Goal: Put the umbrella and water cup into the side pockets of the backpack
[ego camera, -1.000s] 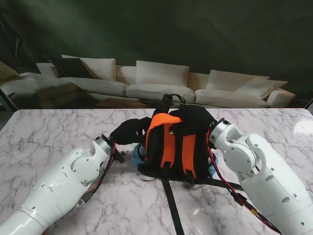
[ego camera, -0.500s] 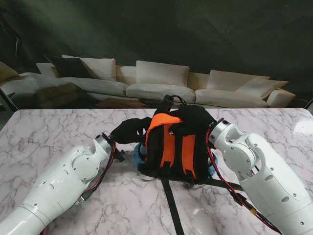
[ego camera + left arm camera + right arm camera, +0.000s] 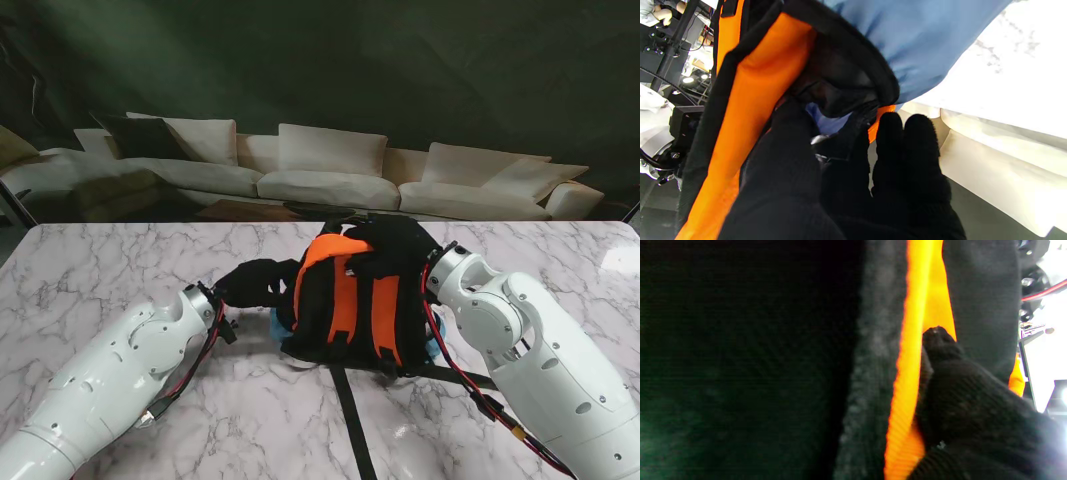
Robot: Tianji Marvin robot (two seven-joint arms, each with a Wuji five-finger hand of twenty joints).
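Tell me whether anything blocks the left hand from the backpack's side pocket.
Nothing visible does. In the left wrist view the left hand is already at the mouth of the side pocket of the backpack, its fingers at the pocket's rim. Whether the hand holds anything cannot be told.

Backpack [image 3: 350, 305] blocks tabletop [image 3: 120, 260] center, both hands pressed against it. Wide bare marble left and right. Strap [image 3: 352, 420] crosses near edge.
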